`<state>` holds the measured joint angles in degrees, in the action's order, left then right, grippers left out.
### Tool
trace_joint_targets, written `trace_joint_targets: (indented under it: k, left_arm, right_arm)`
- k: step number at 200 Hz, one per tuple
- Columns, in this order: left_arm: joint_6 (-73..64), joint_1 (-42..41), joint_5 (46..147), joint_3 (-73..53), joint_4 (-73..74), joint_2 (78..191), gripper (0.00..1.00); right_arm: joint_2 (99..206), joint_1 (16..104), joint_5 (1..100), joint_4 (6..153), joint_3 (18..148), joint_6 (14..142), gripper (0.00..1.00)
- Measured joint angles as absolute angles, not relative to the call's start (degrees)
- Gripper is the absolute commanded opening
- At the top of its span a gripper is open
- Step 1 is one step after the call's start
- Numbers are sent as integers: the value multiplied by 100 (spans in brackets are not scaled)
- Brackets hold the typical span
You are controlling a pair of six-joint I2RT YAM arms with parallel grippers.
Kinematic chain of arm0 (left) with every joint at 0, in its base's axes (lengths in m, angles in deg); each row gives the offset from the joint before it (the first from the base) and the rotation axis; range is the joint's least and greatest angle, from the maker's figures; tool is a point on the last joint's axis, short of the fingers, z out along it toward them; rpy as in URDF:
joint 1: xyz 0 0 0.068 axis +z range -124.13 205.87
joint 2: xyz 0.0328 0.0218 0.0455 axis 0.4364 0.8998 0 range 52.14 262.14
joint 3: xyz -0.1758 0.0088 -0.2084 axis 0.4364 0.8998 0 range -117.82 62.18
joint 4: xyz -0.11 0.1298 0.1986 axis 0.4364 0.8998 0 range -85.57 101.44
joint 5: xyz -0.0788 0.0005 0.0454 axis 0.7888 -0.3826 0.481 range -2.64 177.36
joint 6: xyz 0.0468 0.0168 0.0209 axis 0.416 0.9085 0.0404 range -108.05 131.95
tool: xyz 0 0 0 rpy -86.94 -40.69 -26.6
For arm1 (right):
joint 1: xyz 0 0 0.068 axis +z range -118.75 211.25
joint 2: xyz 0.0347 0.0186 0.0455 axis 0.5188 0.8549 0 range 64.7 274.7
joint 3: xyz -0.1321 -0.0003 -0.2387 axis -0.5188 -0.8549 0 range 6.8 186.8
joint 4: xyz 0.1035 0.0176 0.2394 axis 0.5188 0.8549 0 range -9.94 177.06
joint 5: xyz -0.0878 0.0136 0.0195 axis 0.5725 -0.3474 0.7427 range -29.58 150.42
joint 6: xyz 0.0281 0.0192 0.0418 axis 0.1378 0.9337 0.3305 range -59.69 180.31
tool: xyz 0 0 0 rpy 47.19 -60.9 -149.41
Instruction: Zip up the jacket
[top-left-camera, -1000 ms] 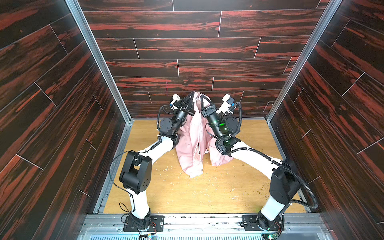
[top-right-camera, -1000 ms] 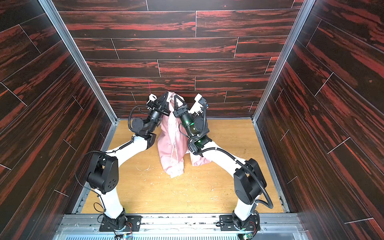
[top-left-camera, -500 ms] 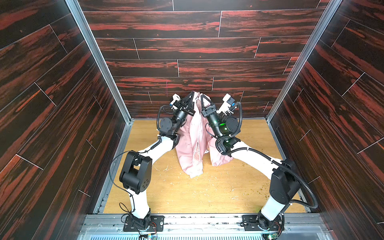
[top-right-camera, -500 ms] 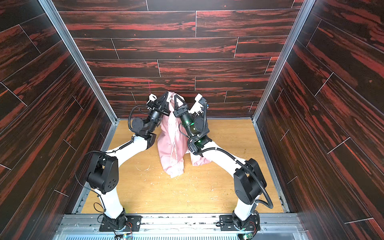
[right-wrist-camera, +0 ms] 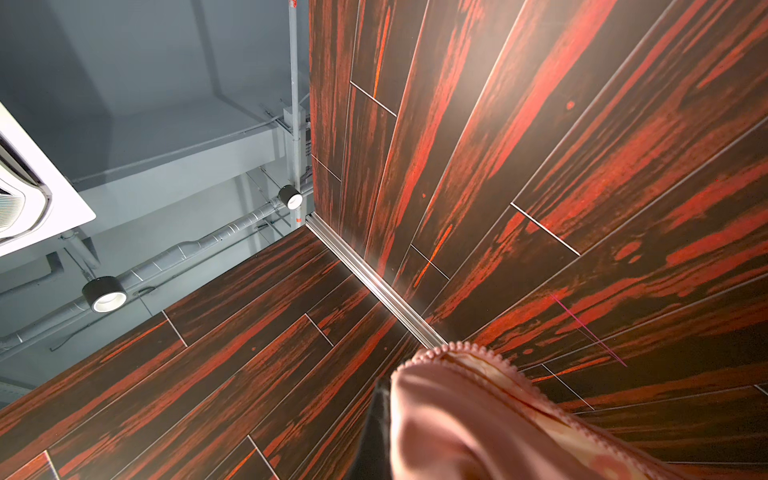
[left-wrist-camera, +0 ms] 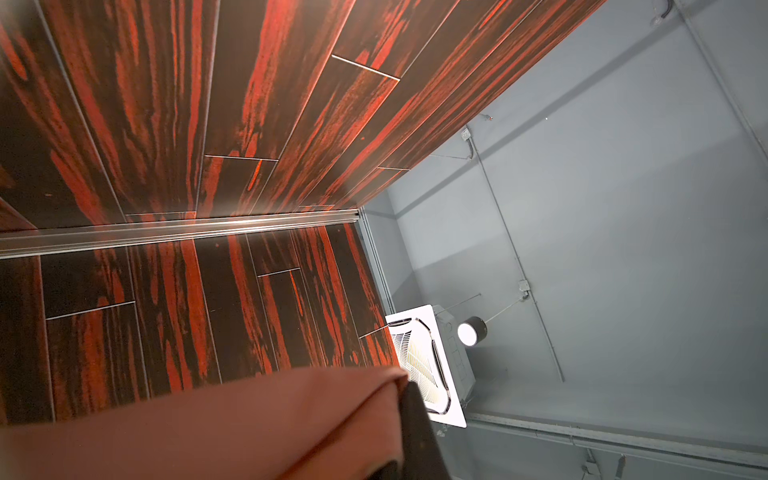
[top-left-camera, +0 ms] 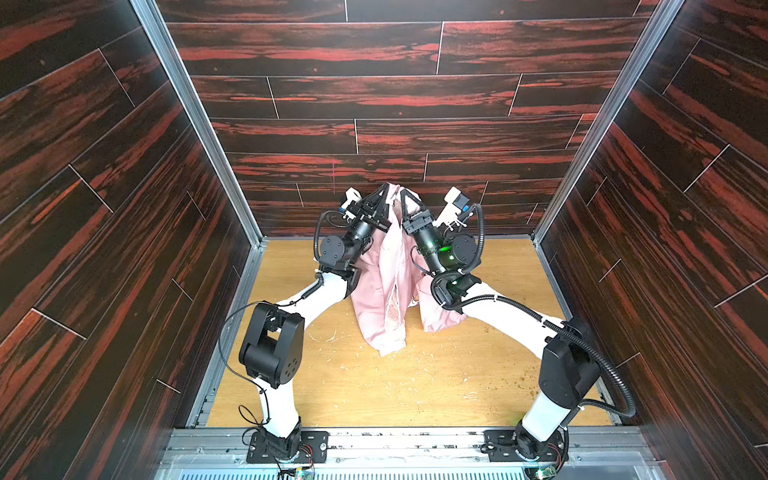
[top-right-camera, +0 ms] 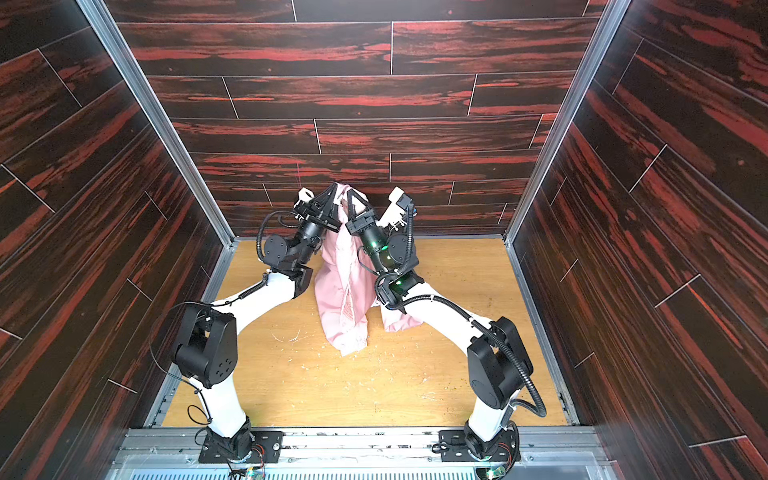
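We hold the jacket [top-left-camera: 380,291] up over the middle of the table, left jaws and right jaws both clamped on its top edge; the zipper [right-wrist-camera: 469,348] looks wholly undone.

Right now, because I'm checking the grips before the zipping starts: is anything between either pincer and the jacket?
Nothing visible does. In both top views the left pincer and the right pincer are each shut directly on the top of the jacket, holding it up over the middle of the table, with no other object around it.
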<state>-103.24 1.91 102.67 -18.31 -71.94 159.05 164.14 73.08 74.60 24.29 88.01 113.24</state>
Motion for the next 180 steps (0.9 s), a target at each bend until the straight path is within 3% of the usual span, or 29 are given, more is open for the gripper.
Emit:
trace_joint_targets:
  k: [180]
  left_arm:
    - [-10344,184,10230,-1831,-7197,15905,0]
  right_arm:
    - [16414,7310,7482,2429,8895,11322,0]
